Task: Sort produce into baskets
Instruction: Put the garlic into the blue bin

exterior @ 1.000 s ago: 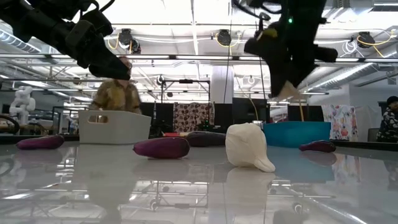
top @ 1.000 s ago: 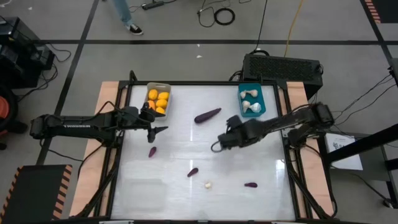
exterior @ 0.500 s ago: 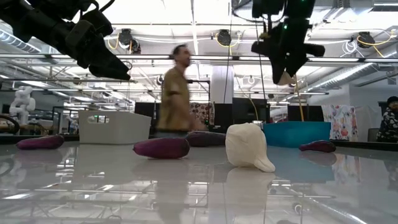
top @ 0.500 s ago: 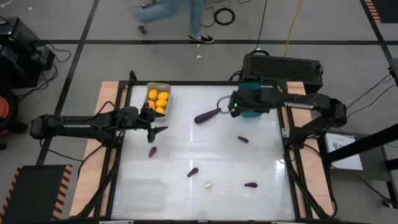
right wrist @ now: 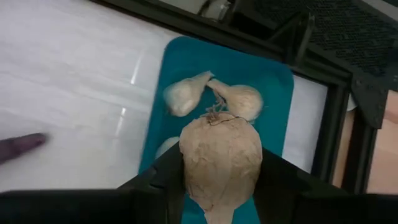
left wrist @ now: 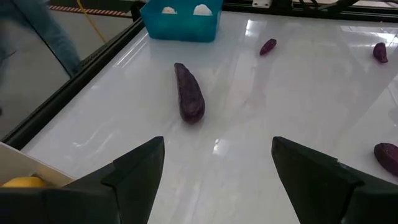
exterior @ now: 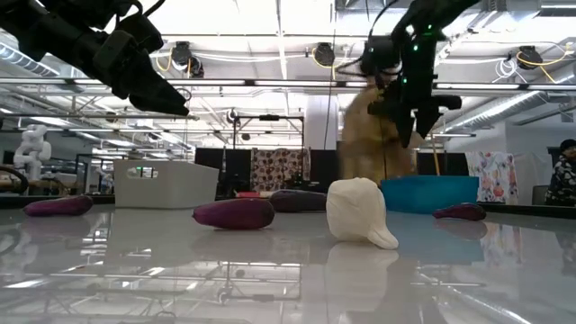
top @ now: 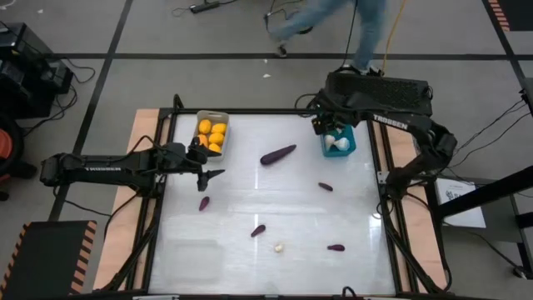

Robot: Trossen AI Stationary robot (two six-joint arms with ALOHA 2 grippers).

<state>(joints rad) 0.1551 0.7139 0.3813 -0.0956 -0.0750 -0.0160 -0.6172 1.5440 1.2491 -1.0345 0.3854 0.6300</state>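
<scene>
The left gripper (top: 208,176) hangs with its fingers spread and nothing between them, above the white table (top: 250,200) just in front of the light grey basket (top: 211,133), which sits at the far left corner and holds about five orange-yellow fruits (top: 216,133). Five purple eggplants lie loose on the table: a small one (top: 203,202) just below the left gripper, the large eggplant (top: 277,155) near the far middle, one (top: 258,230) toward the near middle, one (top: 325,187) right of centre, and one (top: 336,247) at the near right. A single garlic bulb (top: 278,247) rests on the near middle of the table. Farther right, the right gripper (right wrist: 219,186) is poised over the teal basket (right wrist: 186,68) at the far right corner, clenched around a beige garlic bulb (right wrist: 219,155); two more bulbs (right wrist: 211,93) lie side by side in the basket and part of a third shows beside the fingers. The tabletop is glossy white with a dark frame and wooden side rails. A black box (top: 379,92) stands behind the teal basket, and a person (top: 333,21) in blue trousers walks across the grey floor beyond.
</scene>
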